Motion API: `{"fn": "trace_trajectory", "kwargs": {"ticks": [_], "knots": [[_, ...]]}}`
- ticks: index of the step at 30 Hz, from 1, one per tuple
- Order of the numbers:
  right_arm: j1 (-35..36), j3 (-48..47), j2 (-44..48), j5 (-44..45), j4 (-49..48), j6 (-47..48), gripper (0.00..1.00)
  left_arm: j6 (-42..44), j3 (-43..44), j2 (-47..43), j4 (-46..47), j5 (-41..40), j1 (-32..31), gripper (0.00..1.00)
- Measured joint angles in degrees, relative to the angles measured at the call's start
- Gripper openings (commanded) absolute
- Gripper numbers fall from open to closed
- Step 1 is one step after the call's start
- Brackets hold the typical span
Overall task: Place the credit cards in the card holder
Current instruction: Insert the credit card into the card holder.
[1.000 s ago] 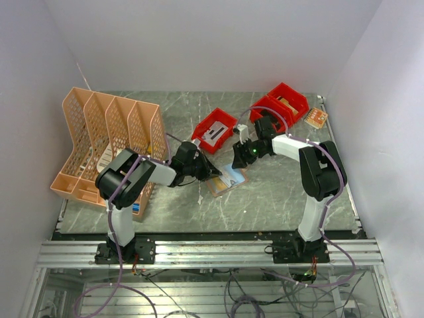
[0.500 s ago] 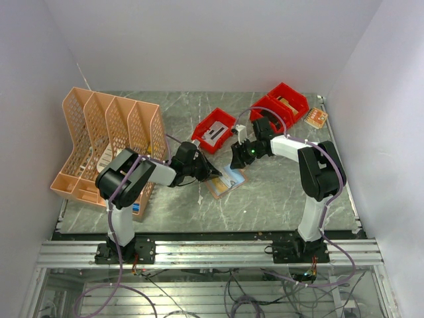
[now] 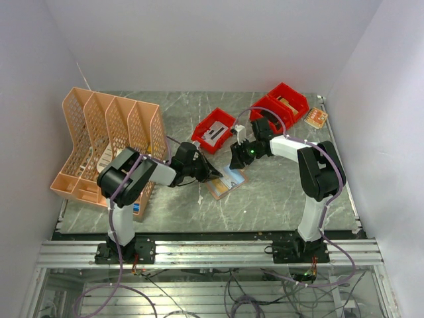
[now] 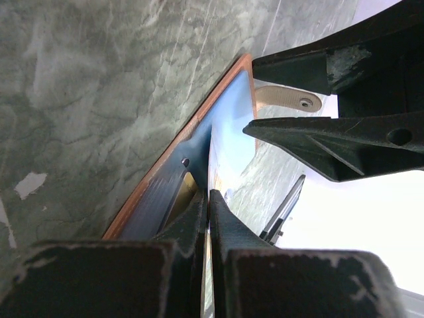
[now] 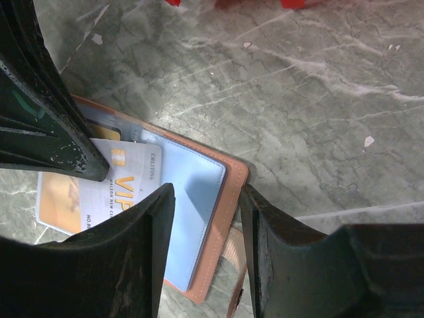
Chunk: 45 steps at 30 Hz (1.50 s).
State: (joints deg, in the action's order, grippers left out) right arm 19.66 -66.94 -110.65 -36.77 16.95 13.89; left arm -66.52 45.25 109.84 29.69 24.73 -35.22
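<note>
The card holder is lying open on the worktop at the centre of the top view. The left tool is closing flat on a credit card over the pocket. The right tool is standing apart, straddling the holder's edge.

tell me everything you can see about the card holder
The card holder lies open and flat on the marble table. It is tan-brown and leather-like outside with a stitched rim, has pale blue-grey pockets inside, and a snap strap at one edge. A light credit card printed VIP lies partly on it, pinched by the left gripper. The open right gripper straddles its edge.
</note>
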Motion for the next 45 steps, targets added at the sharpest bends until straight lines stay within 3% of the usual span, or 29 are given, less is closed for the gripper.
{"fn": "trace_trajectory", "kwargs": {"ticks": [20, 25, 27, 30, 32, 38, 45], "knots": [[0.4, 0.0, 0.2, 0.0, 0.1, 0.3, 0.49, 0.8, 2.2, 2.6, 0.1, 1.7, 0.2, 0.12], [0.7, 2.1, 4.3, 2.0, 0.8, 2.7, 0.49, 1.0, 2.2, 2.7, 0.1, 1.7, 0.2, 0.14], [0.7, 3.1, 7.4, 2.1, 1.0, 4.5, 0.40, 1.2, 2.3, 2.8, 0.1, 1.7, 0.2, 0.15], [1.0, 4.1, 11.8, -0.5, 1.1, 8.9, 0.10, 1.2, 2.6, 3.1, 0.2, 1.8, 0.2, 0.16], [2.0, 4.7, 13.6, -3.2, 1.6, 12.2, 0.00, 1.3, 2.7, 3.3, 0.4, 1.9, 0.2, 0.17], [9.5, 6.4, 14.3, -8.0, 4.9, 19.9, 0.00, 1.6, 2.8, 3.4, 0.5, 2.0, 0.2, 0.18], [15.5, 7.5, 14.0, -3.7, 4.9, 22.0, 0.00, 1.6, 2.9, 3.6, 0.5, 2.2, 0.3, 0.19]]}}
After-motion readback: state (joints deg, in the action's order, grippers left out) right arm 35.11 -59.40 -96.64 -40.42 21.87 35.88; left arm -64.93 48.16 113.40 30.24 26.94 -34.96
